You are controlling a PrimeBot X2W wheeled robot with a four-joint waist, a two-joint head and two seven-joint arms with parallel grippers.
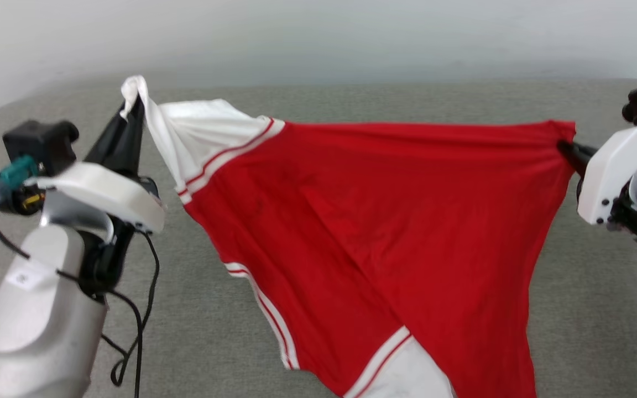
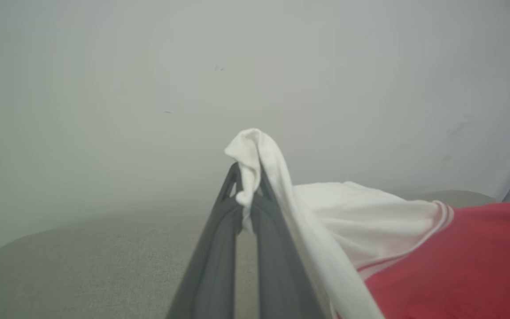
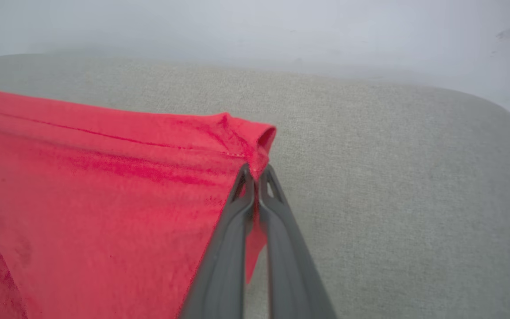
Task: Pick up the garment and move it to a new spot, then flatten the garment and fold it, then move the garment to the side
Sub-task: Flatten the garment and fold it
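Note:
The garment (image 1: 374, 232) is a red jersey with white sleeve parts and striped trim, stretched in the air above a grey cushioned surface. My left gripper (image 1: 133, 108) is shut on the tip of a white sleeve part (image 2: 255, 150) at the upper left. My right gripper (image 1: 564, 148) is shut on a red hem corner (image 3: 255, 141) at the right. The cloth hangs down in a sagging triangle between the two grippers, and its lower part runs off the bottom edge of the head view. Its numbers are hidden.
The grey fabric surface (image 1: 318, 99) spans the whole width below the garment, with rounded far corners against a pale wall (image 1: 318, 33). A black cable (image 1: 141, 320) dangles from my left arm.

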